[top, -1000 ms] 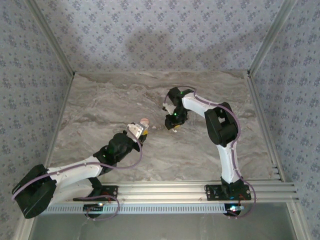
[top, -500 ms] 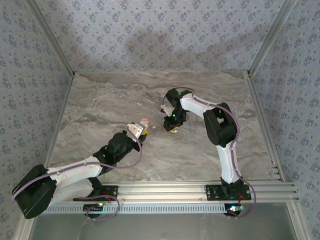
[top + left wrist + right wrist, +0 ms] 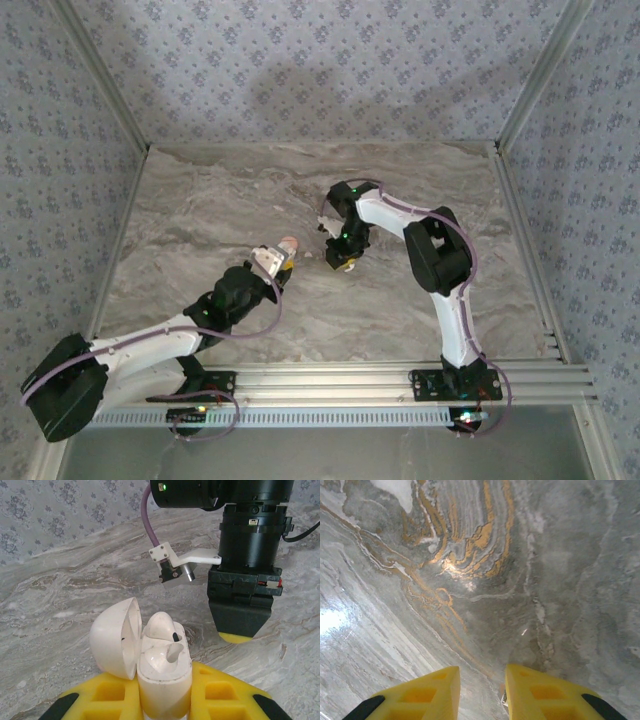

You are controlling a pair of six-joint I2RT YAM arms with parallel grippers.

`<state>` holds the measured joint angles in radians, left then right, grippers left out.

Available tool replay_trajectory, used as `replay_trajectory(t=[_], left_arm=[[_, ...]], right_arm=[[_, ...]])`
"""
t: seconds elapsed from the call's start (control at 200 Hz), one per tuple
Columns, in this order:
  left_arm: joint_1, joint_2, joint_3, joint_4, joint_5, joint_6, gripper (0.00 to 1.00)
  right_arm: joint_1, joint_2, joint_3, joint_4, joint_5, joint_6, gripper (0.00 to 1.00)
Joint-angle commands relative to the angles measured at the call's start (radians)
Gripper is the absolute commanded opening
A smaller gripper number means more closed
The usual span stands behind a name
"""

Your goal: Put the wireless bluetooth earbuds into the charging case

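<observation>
**CASE HELD OPEN, R CLAW NOSE-DOWN BESIDE IT**

L side: L claw (image 3: pixel 165 702) pinches the case (image 3: pixel 162 667) by its base, yellow fingers pressed on both flanks. Lid (image 3: pixel 114 640) is swung open to one side. Case is a bit left of mid-table (image 3: pixel 200 200); can't tell if it is lifted or resting. Inside the base a white bud (image 3: pixel 160 626) looks seated. The socket next to it is unclear, all white on white.

R side: R claw (image 3: pixel 481 675) points straight down, tips near the marble, just beside the case, not touching it. Its fingers stand narrowly apart. A small pale speck (image 3: pixel 503 696) lies against the inner face of one finger. Poss. the 2nd bud, too small to say. Pinched or not: can't tell.

Risks, my read:
- If the speck is the bud, it sits at the edge of one pad, so it may twist or pop out on lift.
- Bud is tiny and its stem must line up w/ the socket. Skewed entry means it rides the rim and won't drop.
- R claw is bulky vs the case. A move in from this close could knock the lid shut or shove the case in the L claw.
- A hard push down may tilt the case and unseat the bud inside.
</observation>
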<state>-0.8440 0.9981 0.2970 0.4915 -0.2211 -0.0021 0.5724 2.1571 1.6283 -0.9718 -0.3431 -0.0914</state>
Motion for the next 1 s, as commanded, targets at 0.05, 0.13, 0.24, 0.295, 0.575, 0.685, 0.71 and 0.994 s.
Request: replay_trajectory(t=[0.05,0.13,0.24,0.295,0.575,0.685,0.71,0.994], left_arm=[[0.008,-0.024,-0.01,0.001,0.007,-0.004,0.11],[0.008,-0.024,-0.009,0.001,0.008,-0.004,0.11],[0.007,-0.024,-0.01,0.001,0.009,-0.004,0.11],[0.008,-0.024,-0.01,0.002,0.009,-0.003,0.11],[0.008,-0.024,-0.009,0.004,0.011,-0.004,0.11],[0.008,-0.024,-0.01,0.004,0.015,-0.004,0.11],[0.008,-0.024,-0.01,0.004,0.014,-0.004,0.11],[0.007,-0.03,-0.01,0.002,0.014,0.0,0.11]], right_arm=[[0.015,-0.033,-0.016,-0.06,0.022,-0.011,0.3],[0.019,-0.043,-0.022,-0.068,0.03,-0.009,0.3],[0.025,-0.072,-0.028,-0.072,0.042,0.003,0.3],[0.026,-0.094,-0.031,-0.074,0.044,0.015,0.3],[0.001,-0.205,-0.103,-0.061,0.071,0.125,0.35],[-0.025,-0.23,-0.16,-0.024,0.074,0.16,0.37],[-0.032,-0.235,-0.174,-0.012,0.07,0.167,0.38],[-0.089,-0.223,-0.242,0.086,0.009,0.205,0.42]])
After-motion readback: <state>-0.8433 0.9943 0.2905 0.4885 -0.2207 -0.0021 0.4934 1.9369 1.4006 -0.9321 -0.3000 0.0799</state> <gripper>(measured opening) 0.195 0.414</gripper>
